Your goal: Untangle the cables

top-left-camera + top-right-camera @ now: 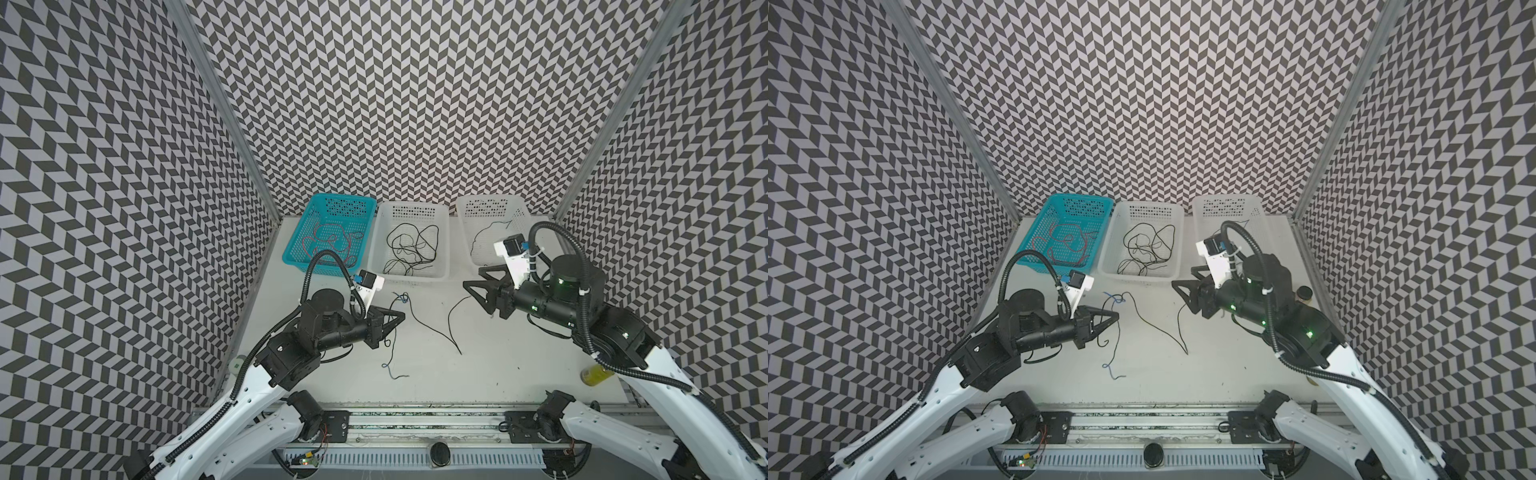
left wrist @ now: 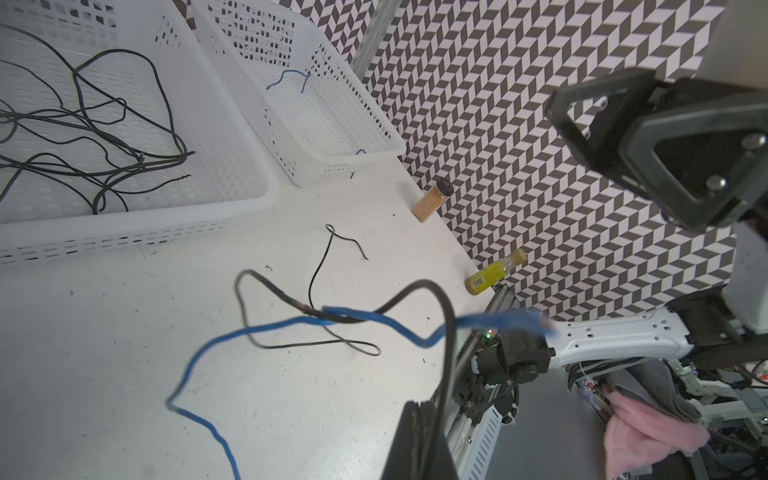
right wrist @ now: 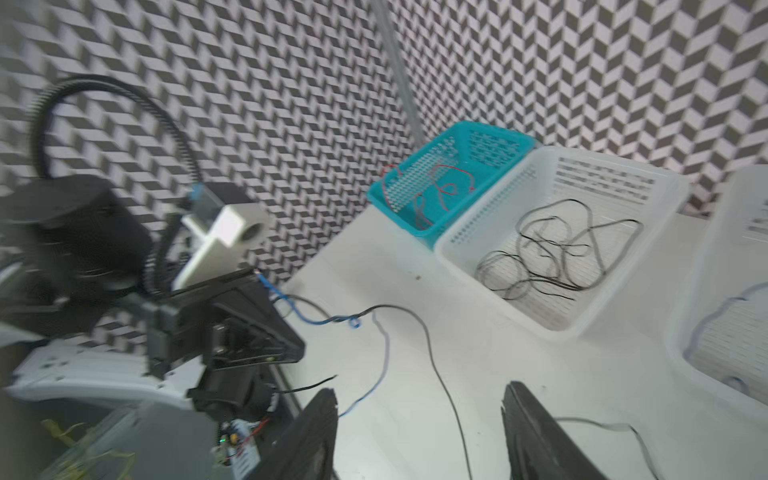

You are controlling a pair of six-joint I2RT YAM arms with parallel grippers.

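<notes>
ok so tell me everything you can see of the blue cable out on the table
The blue cable is a thin, kinked, plastic-coated wire. Its near stretch trails across the white table; the rest is lifted, twisted around a black cable that the shut left gripper seems to pinch. Its raised end sticks out free.

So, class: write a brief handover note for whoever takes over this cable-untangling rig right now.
Left gripper: shut on the blue-and-black tangle.
Right gripper: open, empty.
Sorted: red cables in the teal basket, black cables in the middle white basket, a blue cable in the right white basket.
Left to do: part the tangle, then probably basket each strand by colour.
</notes>
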